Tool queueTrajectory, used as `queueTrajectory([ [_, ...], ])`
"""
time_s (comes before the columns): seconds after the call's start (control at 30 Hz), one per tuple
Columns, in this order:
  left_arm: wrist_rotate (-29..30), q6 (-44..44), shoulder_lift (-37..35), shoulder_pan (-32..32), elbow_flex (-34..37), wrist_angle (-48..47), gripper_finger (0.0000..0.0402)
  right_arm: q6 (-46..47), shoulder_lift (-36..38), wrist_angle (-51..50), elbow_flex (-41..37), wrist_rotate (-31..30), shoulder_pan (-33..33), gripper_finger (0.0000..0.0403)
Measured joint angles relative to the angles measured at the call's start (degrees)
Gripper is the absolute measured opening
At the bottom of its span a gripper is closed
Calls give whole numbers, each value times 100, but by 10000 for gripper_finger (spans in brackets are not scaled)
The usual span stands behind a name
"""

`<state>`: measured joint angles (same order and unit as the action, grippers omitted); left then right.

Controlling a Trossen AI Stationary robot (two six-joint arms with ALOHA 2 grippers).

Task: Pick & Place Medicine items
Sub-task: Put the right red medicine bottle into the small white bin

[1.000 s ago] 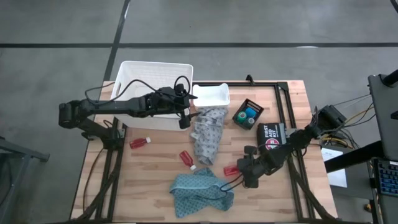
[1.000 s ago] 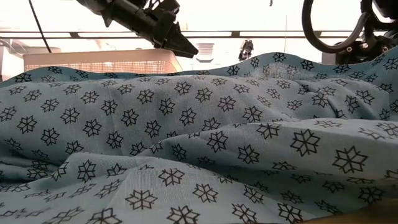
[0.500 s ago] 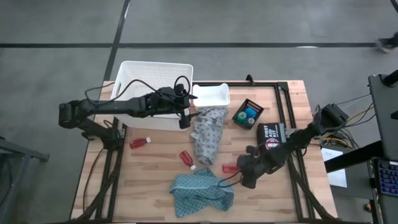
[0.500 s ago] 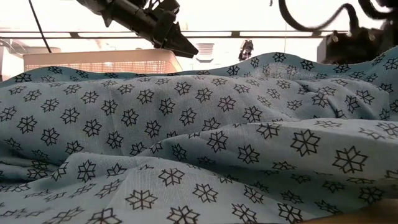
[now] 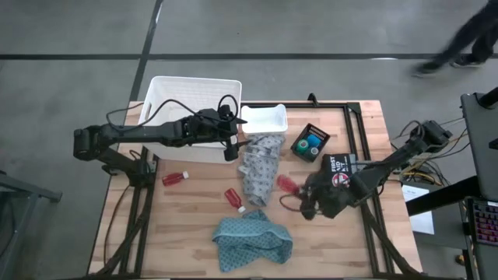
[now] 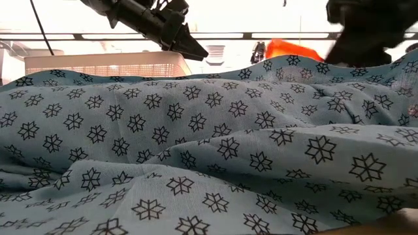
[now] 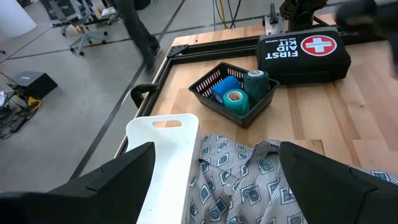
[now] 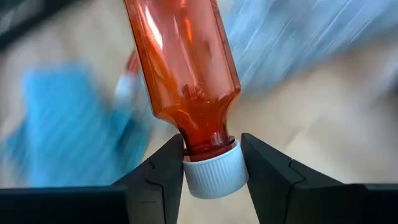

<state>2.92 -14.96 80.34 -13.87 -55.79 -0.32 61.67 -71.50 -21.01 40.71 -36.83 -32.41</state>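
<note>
On your wooden table (image 5: 194,202), the right gripper (image 5: 299,194) pinches a small red bottle (image 8: 183,68) by its white cap (image 8: 211,171). The left gripper (image 5: 231,148) waits open by the white basket (image 5: 194,89). Go slow, or the bottle may slip out.

Basket (image 5: 194,85) left of tray (image 5: 264,118), pouch (image 5: 339,169) right

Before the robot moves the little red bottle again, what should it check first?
1. Right gripper jaws shut on the small red plastic bottle with a white cap, pinching its cap: ok.
2. Bottle lifted off the wooden table: ok in the low view.
3. Left gripper jaws open, waiting beside the white slatted plastic basket: ok.
4. Two other red bottles lying on the table, not yet picked: not ok.
5. Where this bottle should go: cannot tell.
</note>
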Motion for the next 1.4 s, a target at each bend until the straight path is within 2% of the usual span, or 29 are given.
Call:
queueTrajectory([
  [0.07,2,0,0,-1,0,0,347,-184,125,10,0,-915,81,138],
  [0.13,2,0,1,-1,0,0,347,-360,221,29,0,-1471,250,140],
  [0.27,0,0,0,-2,0,0,348,-804,363,104,0,-1581,755,142],
  [0.37,1,0,0,-1,0,0,347,-1437,320,532,0,-1511,1184,142],
  [0.5,2,0,2,-2,0,0,348,-2369,249,1098,0,-1086,1797,143],
  [0.73,2,0,2,0,0,0,347,-3154,209,1234,0,110,2832,143],
  [0.9,1,0,2,0,0,0,347,-4062,209,1910,0,572,3461,143],
  [1.07,0,0,2,-1,0,0,347,-4768,192,2511,0,1590,4092,143],
  [1.17,0,0,2,0,0,0,348,-4822,189,2653,0,2153,4488,144],
  [1.27,0,0,1,-1,0,0,347,-4377,189,2510,0,2497,4777,144],
  [1.4,2,0,0,0,0,0,347,-4308,189,2261,0,3188,4902,144],
])
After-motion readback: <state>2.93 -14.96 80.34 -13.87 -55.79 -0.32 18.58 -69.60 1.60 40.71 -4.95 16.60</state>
